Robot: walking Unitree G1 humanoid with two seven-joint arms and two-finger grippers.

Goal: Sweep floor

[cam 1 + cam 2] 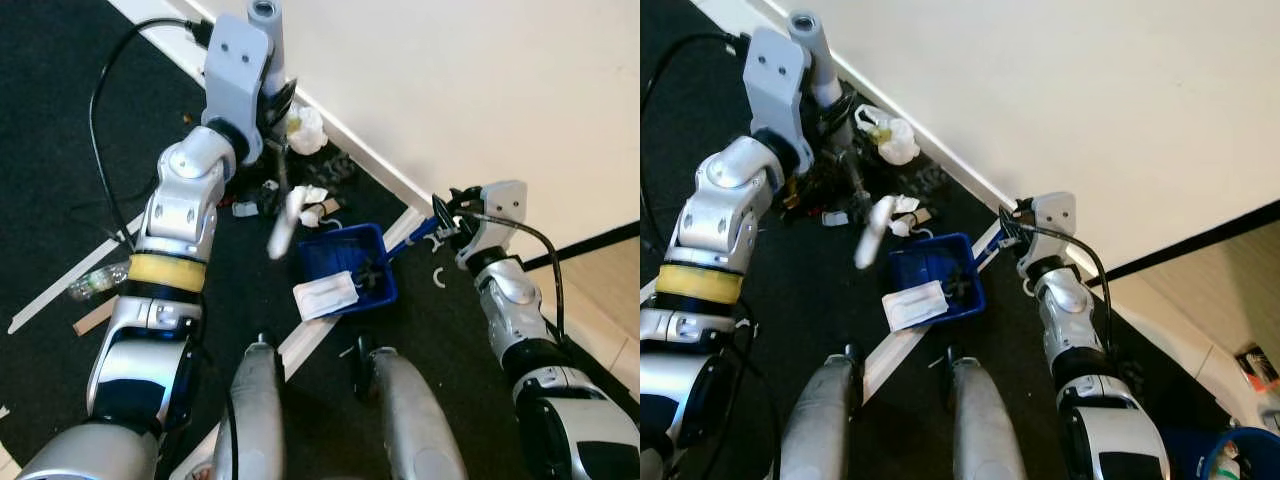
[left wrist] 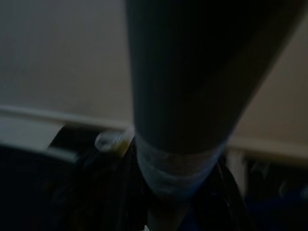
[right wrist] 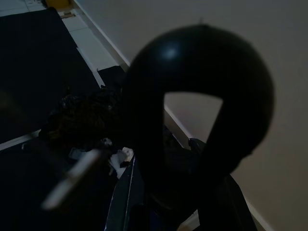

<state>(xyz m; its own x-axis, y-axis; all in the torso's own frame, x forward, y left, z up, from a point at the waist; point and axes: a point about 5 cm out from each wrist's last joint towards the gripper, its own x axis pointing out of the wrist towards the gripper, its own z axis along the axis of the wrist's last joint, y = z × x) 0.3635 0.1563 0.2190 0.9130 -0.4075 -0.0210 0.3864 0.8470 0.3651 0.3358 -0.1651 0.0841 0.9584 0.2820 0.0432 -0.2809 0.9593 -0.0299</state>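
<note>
While the left gripper (image 1: 268, 112) is pinching the broom (image 1: 283, 215) at upper centre, debris (image 1: 305, 128) is risking overshooting the blue dustpan (image 1: 350, 262) mid-frame; right gripper (image 1: 447, 215) is clamping its handle.

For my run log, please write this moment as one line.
task: sweep floor | left gripper: on broom by wall | right gripper: on dustpan handle | pan holds white paper | litter remains at baseboard

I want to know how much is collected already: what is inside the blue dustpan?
A white flat packet lies over the front edge of the blue dustpan, and a small dark piece sits inside. Anything under the packet is covered.
</note>
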